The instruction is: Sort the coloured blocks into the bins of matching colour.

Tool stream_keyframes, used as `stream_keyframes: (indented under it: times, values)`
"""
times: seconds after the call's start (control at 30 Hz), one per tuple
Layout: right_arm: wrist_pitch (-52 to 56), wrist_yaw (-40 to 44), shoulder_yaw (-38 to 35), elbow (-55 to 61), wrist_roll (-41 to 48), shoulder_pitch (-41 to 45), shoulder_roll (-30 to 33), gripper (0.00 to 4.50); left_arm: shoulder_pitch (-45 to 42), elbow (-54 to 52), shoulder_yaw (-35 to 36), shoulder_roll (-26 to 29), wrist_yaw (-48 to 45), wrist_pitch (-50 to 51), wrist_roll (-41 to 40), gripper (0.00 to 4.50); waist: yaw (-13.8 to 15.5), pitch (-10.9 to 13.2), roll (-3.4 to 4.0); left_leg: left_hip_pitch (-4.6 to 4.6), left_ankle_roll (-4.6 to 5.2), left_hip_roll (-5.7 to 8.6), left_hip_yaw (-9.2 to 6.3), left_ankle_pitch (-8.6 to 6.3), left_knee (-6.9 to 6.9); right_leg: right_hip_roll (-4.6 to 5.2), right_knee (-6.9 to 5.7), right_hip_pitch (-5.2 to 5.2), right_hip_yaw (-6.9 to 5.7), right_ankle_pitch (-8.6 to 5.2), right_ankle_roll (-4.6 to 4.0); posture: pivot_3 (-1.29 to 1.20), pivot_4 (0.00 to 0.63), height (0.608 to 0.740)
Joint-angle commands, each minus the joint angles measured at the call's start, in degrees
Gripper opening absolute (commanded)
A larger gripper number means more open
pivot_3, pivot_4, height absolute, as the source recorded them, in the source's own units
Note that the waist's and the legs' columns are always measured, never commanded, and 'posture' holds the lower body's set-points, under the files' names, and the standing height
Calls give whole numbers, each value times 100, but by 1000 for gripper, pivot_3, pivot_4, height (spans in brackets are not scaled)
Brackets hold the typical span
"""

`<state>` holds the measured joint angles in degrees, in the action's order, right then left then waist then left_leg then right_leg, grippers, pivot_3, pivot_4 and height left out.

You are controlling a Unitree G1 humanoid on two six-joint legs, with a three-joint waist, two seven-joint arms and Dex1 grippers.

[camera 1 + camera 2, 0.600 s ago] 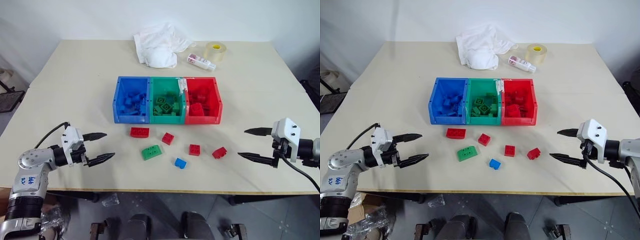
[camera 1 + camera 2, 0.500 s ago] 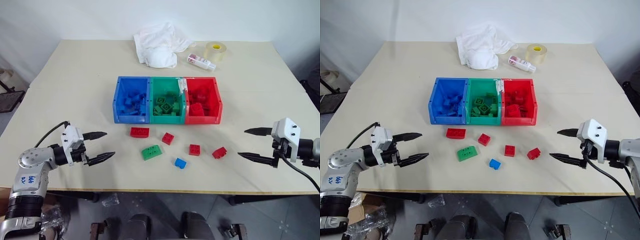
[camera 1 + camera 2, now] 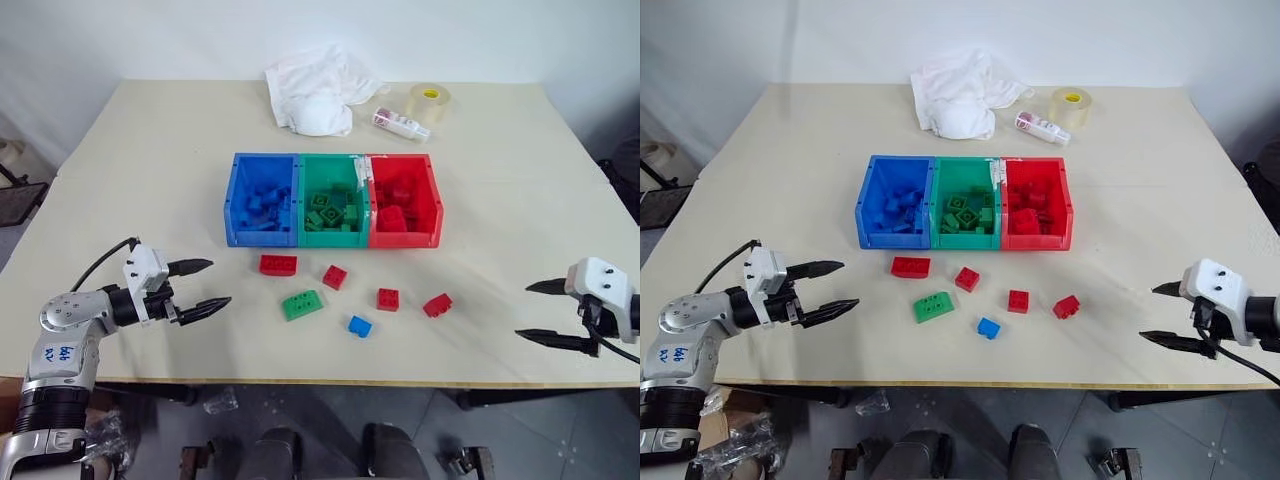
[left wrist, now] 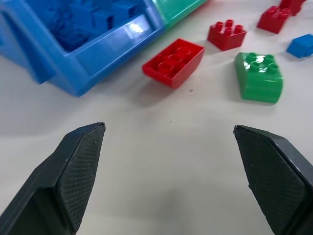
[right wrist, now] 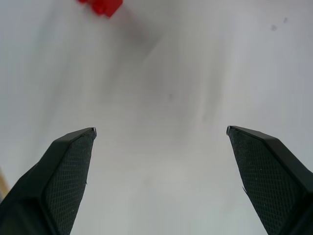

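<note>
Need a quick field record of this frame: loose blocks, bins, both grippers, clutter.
loose blocks: six in front of the bins; four red, incl. oblong red block; green block; blue block
bins: blue bin, green bin, red bin, joined, each holding blocks
left gripper: open, empty
right gripper: open, empty
clutter: white cloth, tape roll, small bottle at far edge

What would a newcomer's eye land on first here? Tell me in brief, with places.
The three joined bins at mid-table, blue, green and red, each already holding bricks of its own colour. Just in front of them lie six loose blocks: four red, one green block and one blue block. At the near edge, the left gripper and right gripper stand open and empty on either side.
</note>
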<state>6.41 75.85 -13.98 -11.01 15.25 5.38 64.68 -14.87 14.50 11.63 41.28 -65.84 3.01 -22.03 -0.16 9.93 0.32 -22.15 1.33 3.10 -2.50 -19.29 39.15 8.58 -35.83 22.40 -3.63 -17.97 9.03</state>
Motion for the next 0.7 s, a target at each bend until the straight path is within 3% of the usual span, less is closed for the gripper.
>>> stream_keyframes:
  times: [0.03, 0.17, 0.37, 0.5, 0.6, 0.7]
  values:
    - [182, 65, 118, 363, 133, 335, 37, 4500, 79, -78, 57, 6, -157, -172, -104, 4488, -18, 0, 0, 0, 0, -1, 3, 0, 0, 0, 0, 1, 0, 0, 0, 0, 150, 740]
    - [389, 144, 741, 473, -7, 1008, -181, 4500, 55, -96, 64, -64, -243, -256, -161, 4488, -3, 0, 0, 1, -2, -9, 8, 0, 0, -2, 4, 3, -1, 0, 0, 0, 150, 740]
    - [74, 302, 1934, -554, -695, 2472, -943, 4500, 155, -325, 53, -229, -139, -275, -186, 4488, 15, 1, -1, -2, -2, -4, 2, 0, 3, -1, 7, 3, -1, 0, 0, 0, 150, 740]
    - [-245, 550, 2368, -1082, -947, 2921, -1266, 4500, 302, -581, 69, -347, -70, -277, -256, 4488, 14, 1, -1, -6, -2, 1, -8, 0, 2, 1, 6, 4, -5, 0, 0, 0, 150, 740]
    - [-431, 682, 2439, -1170, -920, 3019, -1422, 3849, 436, -738, 79, -385, -22, -263, -263, 4500, -9, 1, -1, -5, -2, 1, -9, 0, 1, 0, 6, 3, -7, 0, 0, 0, 150, 740]
    - [-443, 670, 2383, -1092, -858, 3024, -1501, 2883, 537, -860, 105, -402, 22, -240, -287, 4500, -12, 1, -1, -4, -2, -2, -8, 0, -1, -1, 6, 4, -8, 0, 0, 0, 150, 740]
